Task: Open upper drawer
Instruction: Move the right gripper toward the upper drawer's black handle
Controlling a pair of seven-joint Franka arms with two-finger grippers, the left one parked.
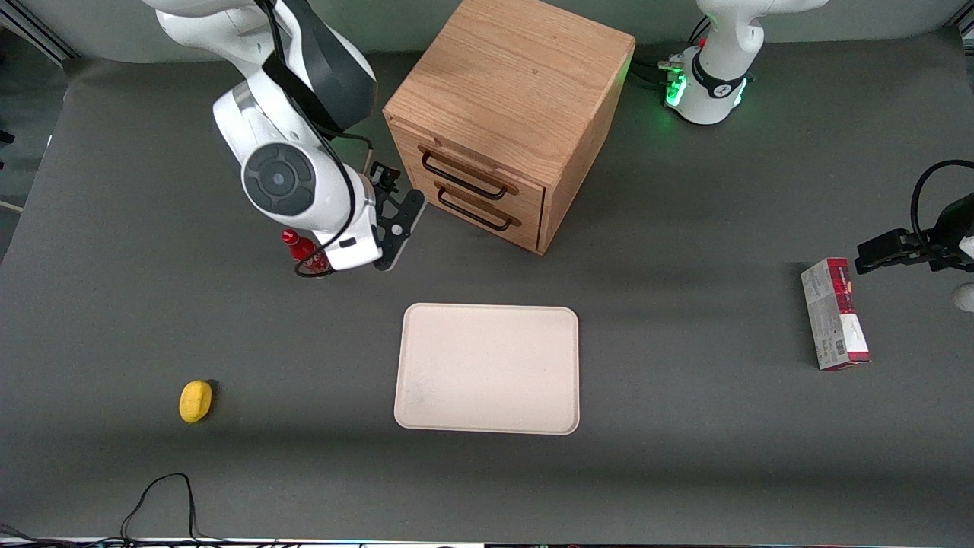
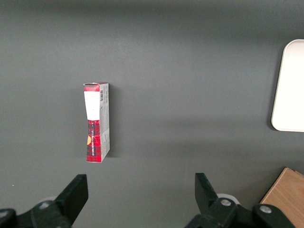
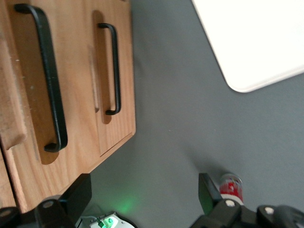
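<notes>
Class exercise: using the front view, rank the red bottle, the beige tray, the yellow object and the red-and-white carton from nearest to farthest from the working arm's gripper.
Gripper, open, in front of the drawers.
1. Red bottle, beside the gripper.
2. Beige tray, nearer the camera.
3. Yellow object, on the left of the table.
4. Red-and-white carton, at the parked arm's end.

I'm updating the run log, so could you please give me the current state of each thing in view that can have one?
upper drawer: shut, handle untouched.
lower drawer: shut.
gripper: open, holding nothing, in front of the cabinet, apart from both handles.
tray: lying flat, nothing on it.
red bottle: capped, partly hidden by the arm.
red box: lying flat, closed.
</notes>
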